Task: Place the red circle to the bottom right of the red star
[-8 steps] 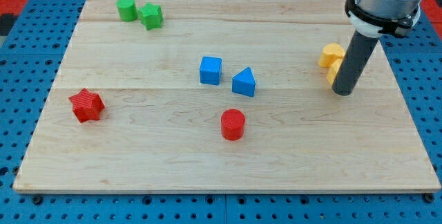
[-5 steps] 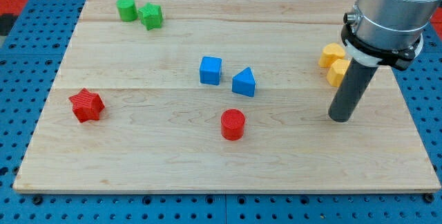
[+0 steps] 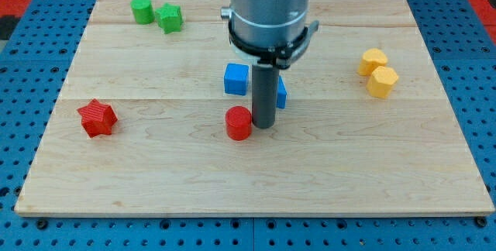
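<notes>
Pressing red circle leftward since earlier, my tip touching its right, red star unmoved.

My arm came into the view from the top, a broad grey cylinder with a dark ring around its lower edge. Out of that ring my straight dark rod hung upright, neither leaning to the view's left nor to its right. My tip was down on the surface, near the middle of the view and a little toward its bottom. The rod's upper end was hidden inside the ring, so only its lower length showed.
</notes>
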Robot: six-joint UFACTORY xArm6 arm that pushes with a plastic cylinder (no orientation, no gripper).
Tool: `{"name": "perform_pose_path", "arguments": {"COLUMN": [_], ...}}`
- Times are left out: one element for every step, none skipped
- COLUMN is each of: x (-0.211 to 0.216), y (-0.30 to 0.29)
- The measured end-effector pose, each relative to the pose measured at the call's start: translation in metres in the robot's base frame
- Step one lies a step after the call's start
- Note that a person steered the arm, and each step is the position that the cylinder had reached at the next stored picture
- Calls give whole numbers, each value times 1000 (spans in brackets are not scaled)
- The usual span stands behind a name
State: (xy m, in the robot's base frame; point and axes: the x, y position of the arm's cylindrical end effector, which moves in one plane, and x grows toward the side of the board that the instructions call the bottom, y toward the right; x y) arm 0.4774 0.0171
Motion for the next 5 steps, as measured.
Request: {"name": "perform_pose_path", "arguments": {"x": [0, 3, 3, 13, 25], "y": [-29, -35, -35, -49, -91]}}
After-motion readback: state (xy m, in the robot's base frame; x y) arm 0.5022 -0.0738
